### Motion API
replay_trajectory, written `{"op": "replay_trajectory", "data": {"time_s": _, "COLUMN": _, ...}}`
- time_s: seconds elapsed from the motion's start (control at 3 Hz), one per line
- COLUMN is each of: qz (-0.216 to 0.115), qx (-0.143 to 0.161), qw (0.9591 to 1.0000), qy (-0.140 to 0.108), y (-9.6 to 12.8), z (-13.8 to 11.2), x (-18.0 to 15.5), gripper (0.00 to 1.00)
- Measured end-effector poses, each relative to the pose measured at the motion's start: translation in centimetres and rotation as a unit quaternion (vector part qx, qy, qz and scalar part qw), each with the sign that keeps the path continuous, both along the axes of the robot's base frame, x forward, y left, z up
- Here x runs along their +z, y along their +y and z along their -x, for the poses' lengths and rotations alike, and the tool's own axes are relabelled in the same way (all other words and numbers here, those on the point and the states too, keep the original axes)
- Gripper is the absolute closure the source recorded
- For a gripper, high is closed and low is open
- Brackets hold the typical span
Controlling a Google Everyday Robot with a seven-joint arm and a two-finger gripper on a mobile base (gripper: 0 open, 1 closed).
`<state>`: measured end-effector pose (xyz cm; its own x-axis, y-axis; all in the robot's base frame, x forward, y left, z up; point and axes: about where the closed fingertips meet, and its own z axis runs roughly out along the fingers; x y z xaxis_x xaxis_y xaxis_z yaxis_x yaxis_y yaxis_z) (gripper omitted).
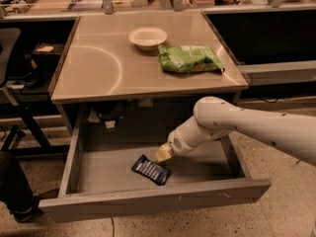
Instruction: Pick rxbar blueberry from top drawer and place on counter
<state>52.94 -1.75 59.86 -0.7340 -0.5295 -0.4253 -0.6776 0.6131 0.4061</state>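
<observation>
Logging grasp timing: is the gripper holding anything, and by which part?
No, it holds nothing. The gripper is low in the drawer, right by the rxbar, which lies flat on the drawer floor; no hold shows.

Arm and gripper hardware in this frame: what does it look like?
White arm: smooth rounded tubular shells, small dark dots, bulbous elbow joint, no cables showing. Pale tan gripper, tapered, inside the grey metal drawer.
</observation>
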Motion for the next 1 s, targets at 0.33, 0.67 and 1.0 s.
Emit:
{"op": "replay_trajectory", "data": {"time_s": 0.33, "qz": 0.0, "qx": 0.0, "qw": 1.0, "qy": 0.0, "y": 0.0, "z": 0.0, "x": 0.0, "gripper": 0.39}}
{"op": "replay_trajectory", "data": {"time_s": 0.67, "qz": 0.0, "qx": 0.0, "qw": 1.0, "qy": 0.0, "y": 0.0, "z": 0.0, "x": 0.0, "gripper": 0.1}}
{"op": "replay_trajectory", "data": {"time_s": 1.0, "qz": 0.0, "qx": 0.0, "qw": 1.0, "qy": 0.0, "y": 0.01, "z": 0.01, "x": -0.01, "gripper": 0.0}}
